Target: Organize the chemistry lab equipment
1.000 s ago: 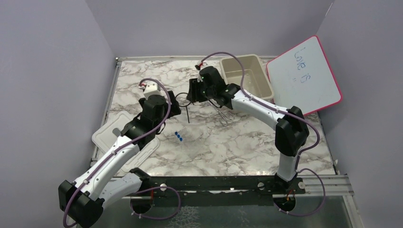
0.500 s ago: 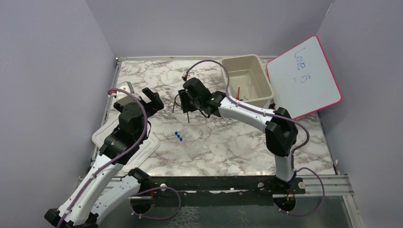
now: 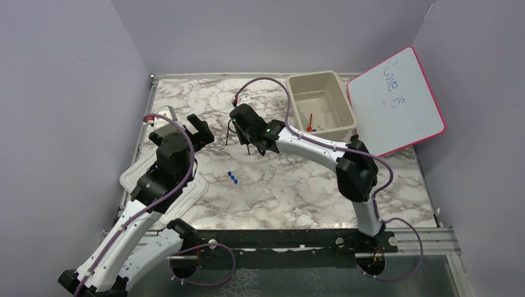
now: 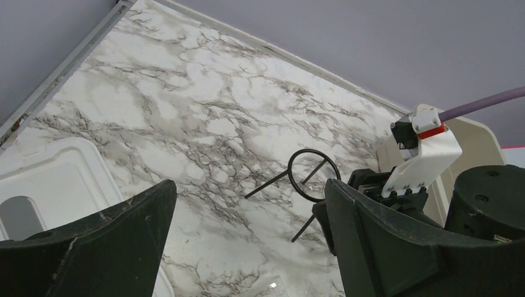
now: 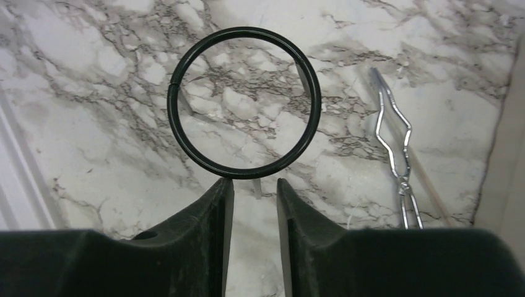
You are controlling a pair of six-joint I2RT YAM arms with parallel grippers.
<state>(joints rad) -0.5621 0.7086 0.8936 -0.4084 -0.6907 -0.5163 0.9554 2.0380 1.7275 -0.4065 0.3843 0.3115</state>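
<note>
In the right wrist view, the right gripper (image 5: 255, 182) is seen from behind. Its fingers are set a narrow way apart, and marble shows through the gap. Nothing is seen clamped between them. The black wire ring (image 5: 244, 30) is found at 12 o'clock of the tips, with its near rim at the tips; whether it touches them cannot be told. The metal wire clamp (image 5: 396, 142) lies at 3 o'clock of the ring, apart from it. Past the clamp, that side is closed by the wall of the beige tub (image 5: 511, 154). Bare marble is left from 9 to 12 o'clock.

In the left wrist view, the left gripper (image 4: 247, 192) is spread wide and nothing is held. Open marble runs ahead to the raised table rim (image 4: 62, 80) at 10 o'clock. The white lid (image 4: 56, 179) is seen at 8 o'clock.

In the top view, the tub sits in the 1 o'clock corner with the red-tipped dropper (image 3: 309, 120) inside it. The whiteboard (image 3: 396, 99) is propped at 2 o'clock. The widest free stretch of marble is found from 4 to 6 o'clock. The clear tubes with blue caps (image 3: 233, 178) lie at 8 o'clock of the middle. The left arm is raised over the lid and angled toward 1 o'clock. The right arm is bent at the elbow at 4 o'clock. Its forearm is reached toward 10 o'clock and its wrist is tipped down over the ring.
</note>
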